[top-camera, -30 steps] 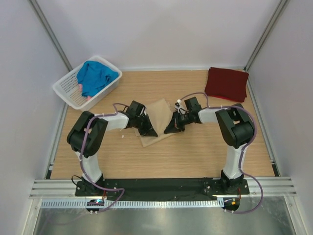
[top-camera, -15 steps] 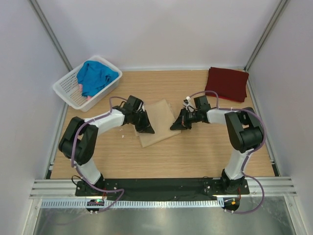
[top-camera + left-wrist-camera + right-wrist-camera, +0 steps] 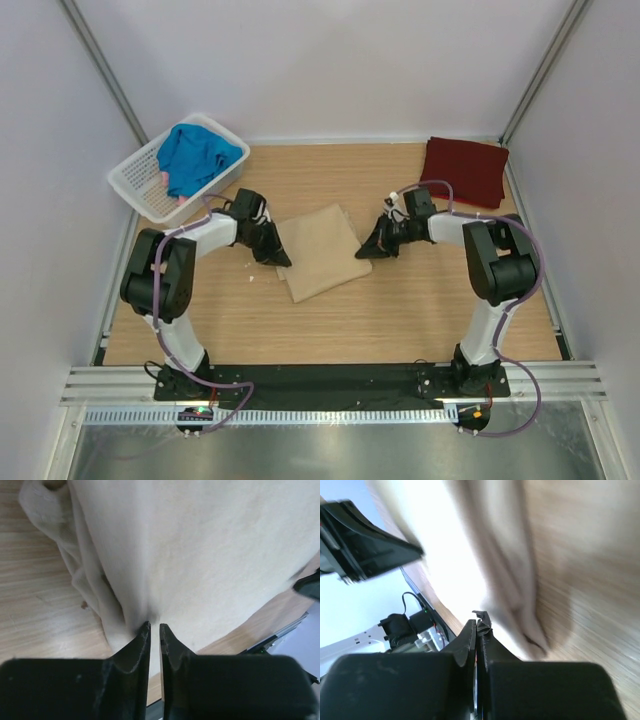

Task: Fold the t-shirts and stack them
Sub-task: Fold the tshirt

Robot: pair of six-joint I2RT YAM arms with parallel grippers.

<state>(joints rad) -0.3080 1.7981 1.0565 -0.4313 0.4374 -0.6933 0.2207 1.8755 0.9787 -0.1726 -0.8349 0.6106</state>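
Likely step: release finished fold. Back L gripper (image 3: 154, 626) straight off, low, w/o dragging hem. Parted slightly, no cloth seen between; tips at left edge of folded tan cloth t-shirt (image 3: 318, 250), centre of wooden table (image 3: 400, 320). R gripper (image 3: 479, 622) pressed together, empty, just beside right edge.

Tan tee (image 3: 318, 250): soft matt cloth; tbl (image 3: 400, 315): smooth wood-grain.

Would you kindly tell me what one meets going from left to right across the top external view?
white basket holding the blue t-shirt → left gripper → tan t-shirt → right gripper → maroon t-shirt
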